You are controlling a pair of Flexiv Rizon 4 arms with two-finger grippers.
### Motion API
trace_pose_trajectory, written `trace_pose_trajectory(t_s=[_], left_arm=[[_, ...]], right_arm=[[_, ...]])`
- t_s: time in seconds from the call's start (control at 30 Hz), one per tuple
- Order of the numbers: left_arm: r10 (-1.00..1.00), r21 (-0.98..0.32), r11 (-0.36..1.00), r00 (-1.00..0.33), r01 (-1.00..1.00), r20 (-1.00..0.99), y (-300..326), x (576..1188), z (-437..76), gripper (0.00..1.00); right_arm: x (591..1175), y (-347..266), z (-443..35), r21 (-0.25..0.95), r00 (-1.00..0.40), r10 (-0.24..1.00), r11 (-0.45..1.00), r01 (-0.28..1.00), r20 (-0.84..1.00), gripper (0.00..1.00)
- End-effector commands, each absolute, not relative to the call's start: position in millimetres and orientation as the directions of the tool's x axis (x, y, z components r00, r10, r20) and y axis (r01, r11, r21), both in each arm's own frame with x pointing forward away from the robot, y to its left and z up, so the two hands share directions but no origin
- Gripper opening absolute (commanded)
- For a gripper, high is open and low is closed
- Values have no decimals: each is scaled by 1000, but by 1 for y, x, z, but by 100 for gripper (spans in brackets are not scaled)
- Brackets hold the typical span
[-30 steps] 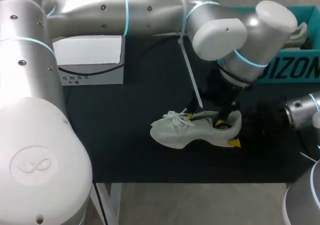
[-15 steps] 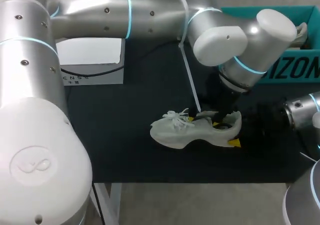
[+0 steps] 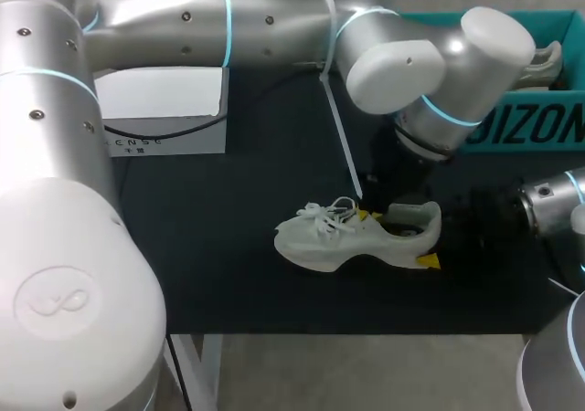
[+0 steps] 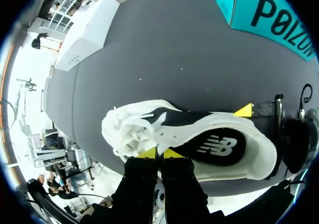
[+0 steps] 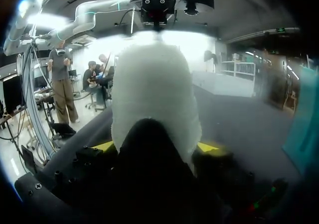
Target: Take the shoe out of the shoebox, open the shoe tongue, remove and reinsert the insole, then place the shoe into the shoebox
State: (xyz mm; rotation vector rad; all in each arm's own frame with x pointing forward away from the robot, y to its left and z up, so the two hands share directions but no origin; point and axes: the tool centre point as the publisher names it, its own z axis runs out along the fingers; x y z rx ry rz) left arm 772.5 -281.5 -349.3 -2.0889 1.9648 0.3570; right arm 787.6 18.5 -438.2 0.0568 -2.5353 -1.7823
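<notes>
A white sneaker (image 3: 352, 239) lies on its sole on the black table, toe toward the left. Its black insole (image 4: 214, 145) shows in the opening. My left gripper (image 4: 160, 153) hangs over the sneaker, its yellow tips pressed together on the tongue's white edge just behind the laces (image 4: 127, 132); it is the same left gripper (image 3: 368, 216) at the front of the opening. My right gripper (image 5: 158, 147) holds the heel (image 5: 152, 89) from both sides, with one of its fingertips (image 3: 428, 261) showing beside the sole. The teal shoebox (image 3: 539, 128) stands at the back right.
A second pale shoe (image 3: 548, 59) lies inside the shoebox. A white box (image 3: 164, 110) sits at the back left. My left arm spans the back of the table above the sneaker. Bare black tabletop (image 3: 219, 274) lies in front and to the left.
My left gripper has gone from wide open to shut and barely shifted. The right gripper and the sneaker have stayed put.
</notes>
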Motion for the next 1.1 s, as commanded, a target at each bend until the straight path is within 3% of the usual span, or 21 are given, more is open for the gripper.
trace_pose_trajectory(t_s=[0.03, 0.53, 0.9, 0.93, 0.97, 1.0, 1.07, 1.1], left_arm=[[-942, -27, -59, 64, -998, -328, -269, 773, -341, 0], [-959, -69, -113, 127, -991, -252, -219, 762, -310, 0], [-985, 0, -160, 159, -987, -62, -186, 759, -317, 0], [-987, 2, -157, 157, -988, -47, -188, 759, -316, 29], [-989, -6, -146, 146, -989, -27, -190, 759, -316, 44], [-991, 1, -130, 130, -992, 13, -193, 760, -315, 80], [-991, 1, -124, 124, -992, 48, -196, 761, -314, 100], [-991, 8, -118, 118, -993, 66, -198, 761, -314, 100]], right_arm=[[788, 22, -448, 941, -999, -53, 339, -6, 13, 0], [788, 22, -448, 941, -999, -53, 339, -6, 13, 0], [788, 22, -448, 941, -999, -53, 339, -6, 13, 0], [788, 22, -448, 941, -999, -53, 339, -6, 13, 0], [788, 22, -448, 941, -999, -53, 339, -6, 13, 0], [788, 22, -448, 941, -999, -53, 339, -6, 13, 0], [788, 22, -448, 941, -999, -53, 339, -6, 13, 0], [788, 22, -448, 941, -999, -53, 339, -6, 13, 0]])
